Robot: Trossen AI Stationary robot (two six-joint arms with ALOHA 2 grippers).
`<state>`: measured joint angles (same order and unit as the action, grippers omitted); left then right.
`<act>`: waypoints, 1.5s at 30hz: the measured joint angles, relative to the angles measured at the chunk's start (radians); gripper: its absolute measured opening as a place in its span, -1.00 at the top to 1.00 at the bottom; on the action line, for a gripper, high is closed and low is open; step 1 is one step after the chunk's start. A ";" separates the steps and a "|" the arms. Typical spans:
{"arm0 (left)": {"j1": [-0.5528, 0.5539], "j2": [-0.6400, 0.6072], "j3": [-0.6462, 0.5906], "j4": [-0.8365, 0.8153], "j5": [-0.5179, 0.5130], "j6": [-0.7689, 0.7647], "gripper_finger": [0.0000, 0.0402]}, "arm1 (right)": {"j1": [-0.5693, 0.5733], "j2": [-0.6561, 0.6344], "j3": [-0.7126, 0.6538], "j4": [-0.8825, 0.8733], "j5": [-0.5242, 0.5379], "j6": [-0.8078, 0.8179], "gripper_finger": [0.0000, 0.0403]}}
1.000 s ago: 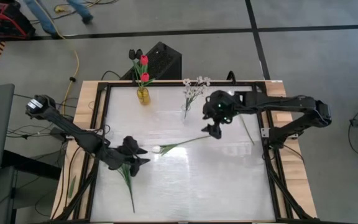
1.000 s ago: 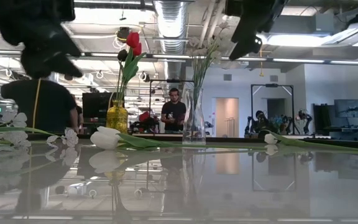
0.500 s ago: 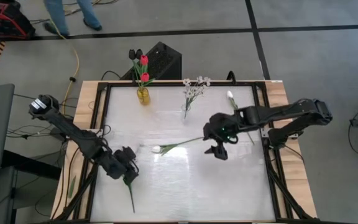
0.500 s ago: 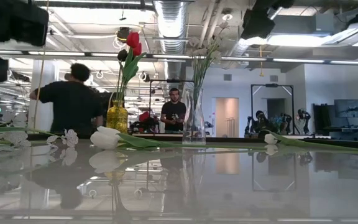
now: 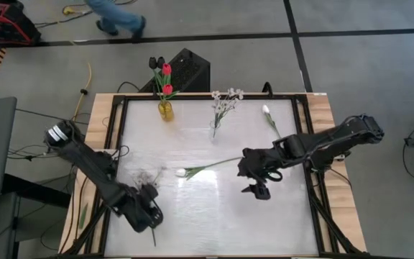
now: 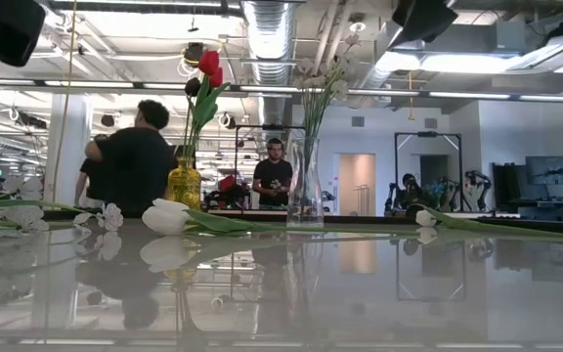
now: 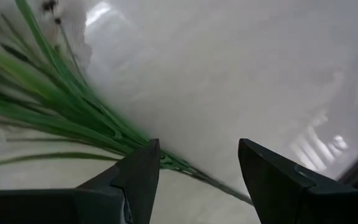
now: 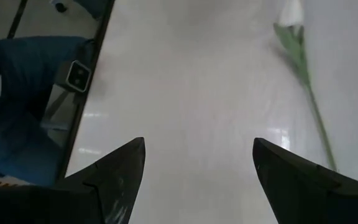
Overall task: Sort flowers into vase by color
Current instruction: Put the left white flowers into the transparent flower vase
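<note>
Both end effectors moved nearer the table's front.

Bright ceiling lights glare off the glossy table; wrist views blurred

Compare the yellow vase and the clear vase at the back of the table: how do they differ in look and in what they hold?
The yellow vase is short and tinted; the clear vase is taller and see-through. The yellow vase holds red and dark flowers; the clear vase holds a sprig of tiny white blossoms. The yellow vase stands nearer the left arm's side. Both stand upright with stems inside.
</note>
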<state>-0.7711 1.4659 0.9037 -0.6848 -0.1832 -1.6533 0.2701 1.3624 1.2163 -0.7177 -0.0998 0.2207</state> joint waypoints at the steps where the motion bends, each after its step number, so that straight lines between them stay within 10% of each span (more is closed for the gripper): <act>1: -0.006 0.024 0.017 -0.012 -0.004 -0.016 -0.02 | 0.008 0.000 0.000 0.000 0.000 0.000 -0.61; 24: -0.062 0.368 0.177 -0.172 -0.064 -0.348 -0.01 | 0.062 0.000 -0.010 -0.007 0.022 -0.010 -0.61; 37: -0.039 0.376 0.171 -0.216 -0.205 -0.285 0.94 | 0.078 0.000 -0.010 -0.007 0.035 0.016 -0.61; 45: 0.009 0.377 0.170 -0.504 -0.351 -0.430 0.98 | 0.124 0.000 -0.010 -0.007 0.049 0.060 -0.61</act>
<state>-0.7622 1.8433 1.0733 -1.1889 -0.5344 -2.0834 0.3938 1.3628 1.2068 -0.7248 -0.0505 0.2803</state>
